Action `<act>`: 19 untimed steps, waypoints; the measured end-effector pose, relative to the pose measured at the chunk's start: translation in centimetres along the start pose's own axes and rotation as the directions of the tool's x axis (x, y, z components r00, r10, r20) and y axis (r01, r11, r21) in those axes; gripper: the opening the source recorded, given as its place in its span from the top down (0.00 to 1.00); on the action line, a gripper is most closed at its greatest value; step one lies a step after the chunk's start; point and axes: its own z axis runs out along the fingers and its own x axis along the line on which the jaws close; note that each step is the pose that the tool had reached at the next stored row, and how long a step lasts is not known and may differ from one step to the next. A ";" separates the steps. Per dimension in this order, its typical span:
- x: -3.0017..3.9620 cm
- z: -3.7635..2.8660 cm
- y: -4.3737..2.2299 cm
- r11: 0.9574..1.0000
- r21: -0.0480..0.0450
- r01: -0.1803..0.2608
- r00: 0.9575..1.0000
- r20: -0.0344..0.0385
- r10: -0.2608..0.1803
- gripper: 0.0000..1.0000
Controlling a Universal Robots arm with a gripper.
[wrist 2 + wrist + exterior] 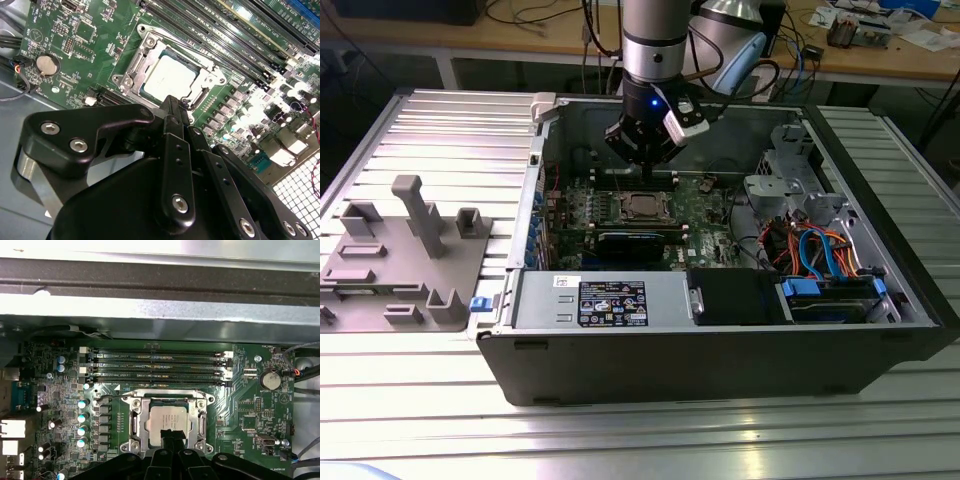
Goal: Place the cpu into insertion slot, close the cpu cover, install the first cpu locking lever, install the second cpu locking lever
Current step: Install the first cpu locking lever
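The cpu (169, 76) lies flat in the insertion slot (134, 426) on the green board, its silvery top showing through the square cut-out. The cpu cover (141, 54) lies down flat over it as a silver frame. A thin wire lever (186, 43) runs along one side of the frame; whether it is latched I cannot tell. My gripper (175, 111) hangs just above the socket's edge, fingers shut together and holding nothing. In the exterior view the gripper (644, 168) is inside the open computer case, above the cpu (645, 207). In the first wrist view the fingertips (172, 436) overlap the near edge of the cpu (169, 419).
Long black memory slots (155, 367) run beside the socket. A coin battery (270, 379) sits on the board. The case wall (550, 130), a drive cage (790, 185) with coloured cables and a power supply (610, 300) ring the board. A grey fixture tray (400, 260) stands outside at the exterior view's left.
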 end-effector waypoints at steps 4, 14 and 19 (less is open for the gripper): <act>0.14 0.00 0.00 1.000 0.000 0.000 1.000 0.000 0.000 0.89; 0.66 -0.02 0.02 1.000 0.000 0.000 1.000 0.000 0.000 0.89; 0.91 -0.03 0.03 1.000 0.000 0.000 1.000 0.000 0.000 0.89</act>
